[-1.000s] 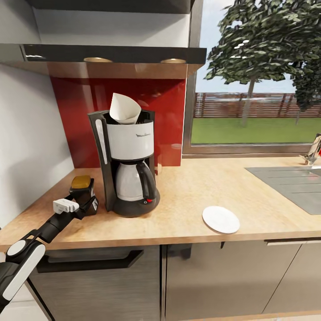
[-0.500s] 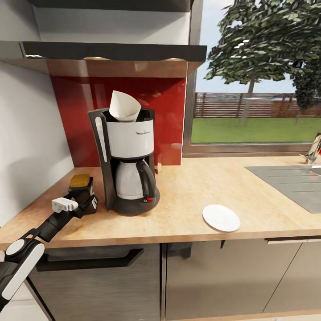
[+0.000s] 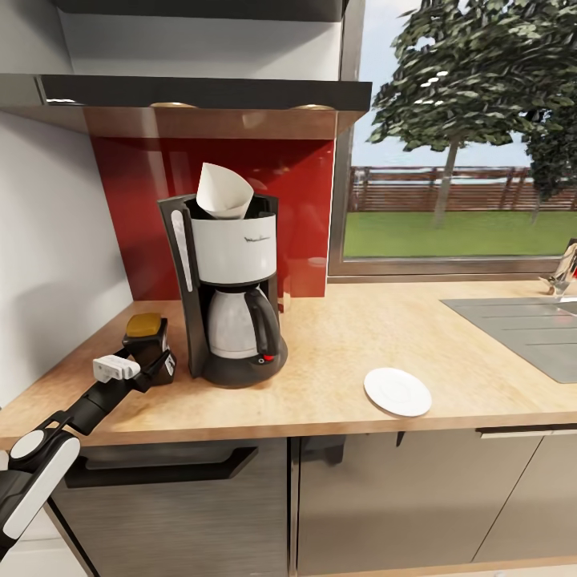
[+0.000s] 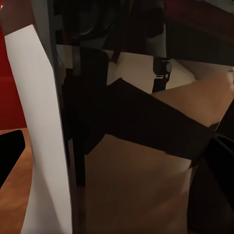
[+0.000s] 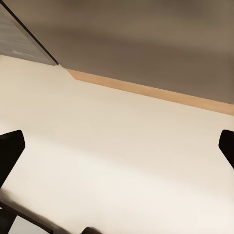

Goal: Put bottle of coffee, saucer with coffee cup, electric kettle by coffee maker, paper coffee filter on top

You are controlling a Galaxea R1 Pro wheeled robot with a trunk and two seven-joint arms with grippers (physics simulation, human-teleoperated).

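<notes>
The left gripper (image 3: 151, 362) is open around the coffee bottle (image 3: 148, 344) on the desk (image 3: 336, 353), left of the coffee maker (image 3: 228, 288); backing away looks next

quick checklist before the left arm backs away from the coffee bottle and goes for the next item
1. Coffee bottle standing on the countertop: looks upright and down, ok.
2. Bottle beside the coffee maker: ok, it stands close on its left.
3. Left gripper released: ok, it looks open around the bottle.
4. Paper filter on top of the coffee maker: ok.
5. Saucer next to the coffee maker: on the counter to its right with a gap; cannot tell if near enough.
6. Right gripper free for the next pick: ok, fingers spread apart over a pale surface.
</notes>
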